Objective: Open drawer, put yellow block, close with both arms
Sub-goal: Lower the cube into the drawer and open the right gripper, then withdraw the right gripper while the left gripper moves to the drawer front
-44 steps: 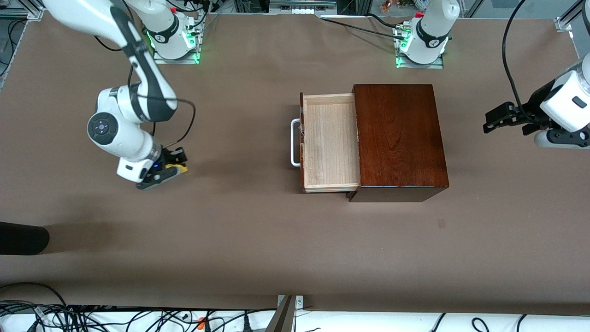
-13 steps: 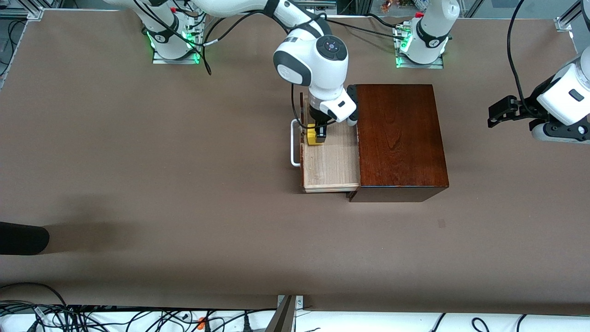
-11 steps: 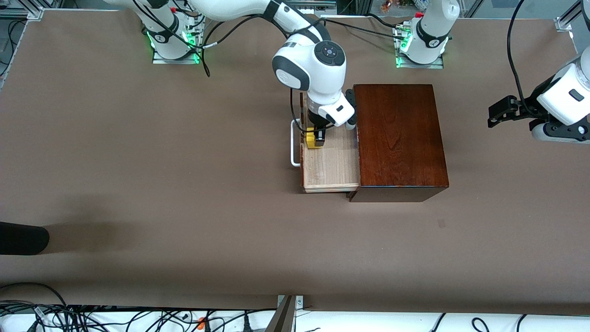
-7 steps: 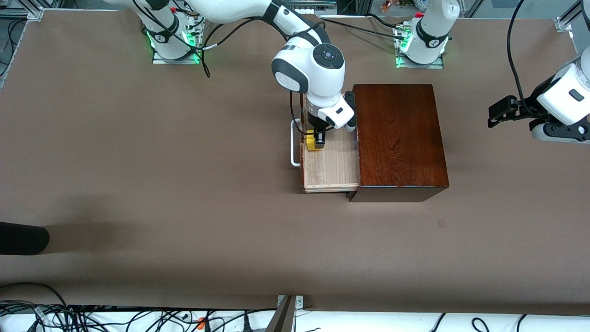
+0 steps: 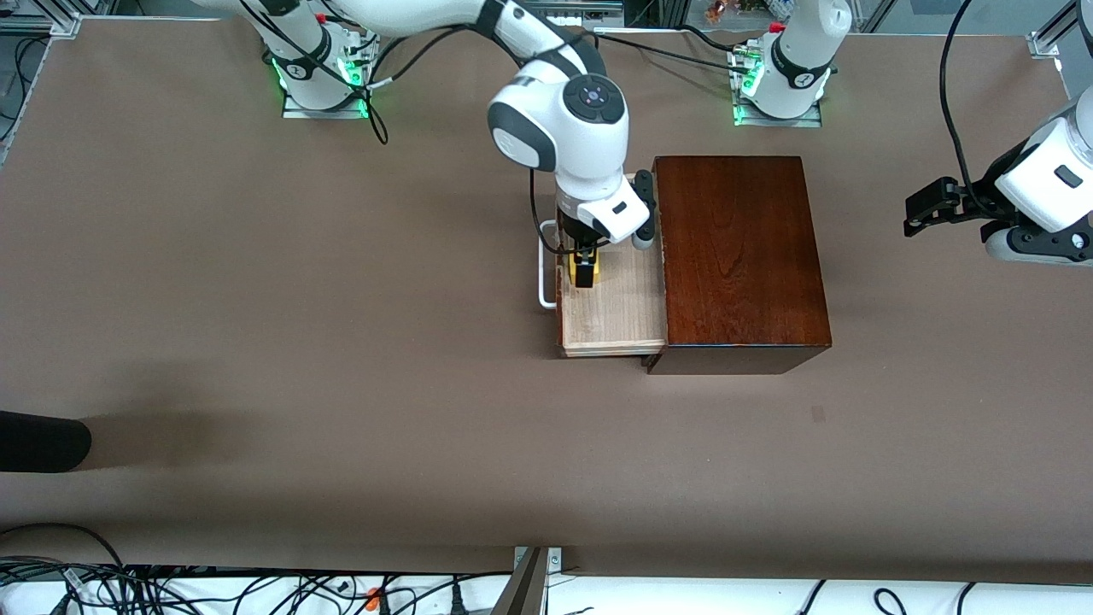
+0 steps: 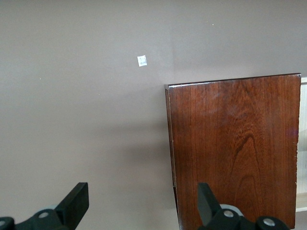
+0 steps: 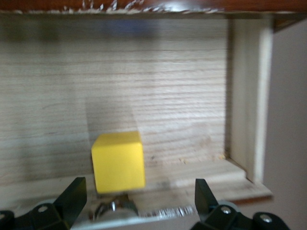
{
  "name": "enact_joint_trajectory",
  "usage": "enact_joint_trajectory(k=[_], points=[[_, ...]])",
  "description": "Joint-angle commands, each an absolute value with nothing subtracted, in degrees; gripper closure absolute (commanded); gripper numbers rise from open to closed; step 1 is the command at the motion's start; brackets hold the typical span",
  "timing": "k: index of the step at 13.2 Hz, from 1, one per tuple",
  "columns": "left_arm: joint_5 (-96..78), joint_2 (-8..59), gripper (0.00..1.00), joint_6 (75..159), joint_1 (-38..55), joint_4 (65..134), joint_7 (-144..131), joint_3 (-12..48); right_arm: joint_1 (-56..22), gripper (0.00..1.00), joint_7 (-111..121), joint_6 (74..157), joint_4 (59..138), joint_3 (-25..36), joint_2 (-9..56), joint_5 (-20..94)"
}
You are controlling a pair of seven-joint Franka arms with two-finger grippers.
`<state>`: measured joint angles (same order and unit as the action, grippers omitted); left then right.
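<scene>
One shiny dark red-brown wooden box [image 5: 734, 256] on the brown surface [image 5: 341, 342]. One drawer of pale wood [image 5: 615, 316], open, sticking out of the box toward the right arm's end of the surface. One white U-shaped handle [image 5: 543, 282] on the drawer's front. One small bright yellow cube block [image 7: 118, 162]. Two white robot arms, each with one black two-finger end effector.

Right arm [image 5: 559, 128] reaching over the open drawer. Right end effector [image 7: 139, 187] pointing straight down into the drawer, just above the yellow block. Fingers [image 7: 72, 196] spread wide, released, not touching the block, holding nothing. Yellow block inside the drawer, sitting flat on the pale wood floor, close against the wall with the handle and about halfway along it.

Left arm [image 5: 1046, 184] waiting at its own end of the surface, well apart from the box. Left end effector [image 6: 141, 191] up in the air over bare surface, pointing almost straight down. Fingers [image 6: 76, 201] spread wide too, gripping nothing.

Drawer's front facing the right arm's end of the surface. Drawer's long side running from nearer the front camera to farther from it, same as the handle. Block the same on every side, so no long way to point.
</scene>
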<state>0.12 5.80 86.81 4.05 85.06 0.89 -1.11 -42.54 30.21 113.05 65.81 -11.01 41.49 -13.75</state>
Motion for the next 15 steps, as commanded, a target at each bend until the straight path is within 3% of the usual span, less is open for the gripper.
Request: enact_joint_trajectory(k=[1,5,8,12,15], points=[[1.6,5.9,0.0,86.7,4.6,84.4,1.5,-1.4,-37.2,0.0,30.7,106.0,66.0,-11.3,33.3,-8.3],[1.4,5.9,0.0,86.7,4.6,84.2,1.5,-1.3,-28.1,0.0,30.7,99.0,66.1,-10.9,23.6,-5.6],[0.5,5.9,0.0,86.9,5.6,83.1,2.0,0.2,-27.1,0.0,30.9,97.7,66.1,-3.3,20.0,-4.9],[0.4,7.0,0.0,86.9,6.6,82.0,1.6,7.9,-26.5,0.0,31.2,92.7,66.9,8.1,14.7,0.8],[0.4,7.6,0.0,87.0,6.7,80.8,1.2,17.3,-26.5,0.0,31.2,90.2,71.9,14.5,9.1,4.6]])
